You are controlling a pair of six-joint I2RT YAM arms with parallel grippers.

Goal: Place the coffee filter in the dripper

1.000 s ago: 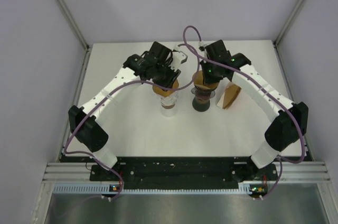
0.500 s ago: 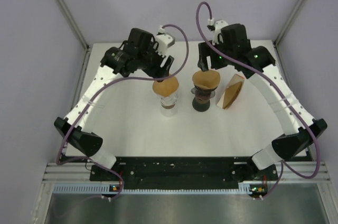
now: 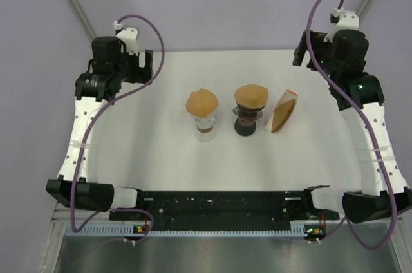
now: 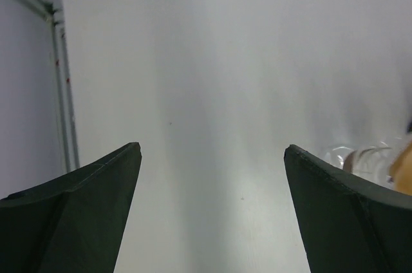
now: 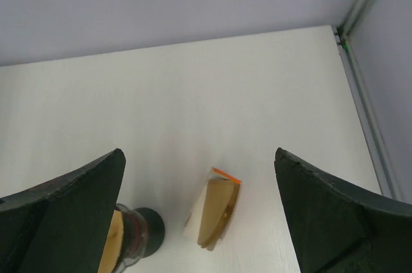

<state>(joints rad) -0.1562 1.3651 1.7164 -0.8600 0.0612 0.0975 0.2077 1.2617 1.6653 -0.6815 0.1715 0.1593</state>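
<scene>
Brown filter [image 3: 251, 96] in dripper [image 3: 245, 118]; L gripper [image 4: 212, 150], R gripper [image 5: 196, 154] withdrawn, both agape.

Table [image 3: 161, 157] recorded as plain white; walls [image 3: 212, 2] pale lilac-grey; coffee filter [image 3: 201, 101] just left of centre and second filter [image 3: 251, 95] noted tan-brown; glass dripper [image 3: 205, 130] clear, dark dripper [image 3: 244, 126] near-black; filter pack [image 3: 281, 115] tan, orange-edged; arms [image 3: 80, 131] white with black joints; cables [image 3: 158, 41] purple.

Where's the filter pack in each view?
Top external: filter pack right of centre, just right of the dark dripper.
Left wrist: not in it.
Right wrist: bottom centre.
Shared landmark: the dark dripper, which sits at bottom left of the pack in the right wrist view.
</scene>
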